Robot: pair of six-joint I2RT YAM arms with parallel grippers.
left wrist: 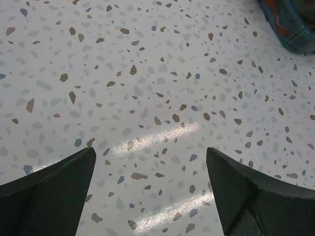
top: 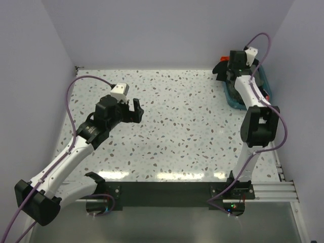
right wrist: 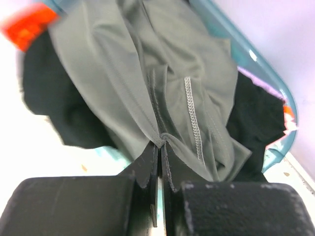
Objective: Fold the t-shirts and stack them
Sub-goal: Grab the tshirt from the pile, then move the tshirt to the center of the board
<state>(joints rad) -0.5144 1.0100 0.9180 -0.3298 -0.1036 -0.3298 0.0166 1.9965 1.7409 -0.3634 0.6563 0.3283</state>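
In the right wrist view my right gripper is shut on a fold of the olive-grey t-shirt, which hangs stretched from the teal tub. Black t-shirts lie under and beside it in the tub. In the top view the right gripper is over the tub at the far right corner; the shirts are mostly hidden by the arm there. My left gripper is open and empty above the bare table, left of centre; its fingers frame only tabletop.
The speckled white table is walled at the back and both sides. Something orange-red sits at the tub's edge. The tub also shows at the top right of the left wrist view.
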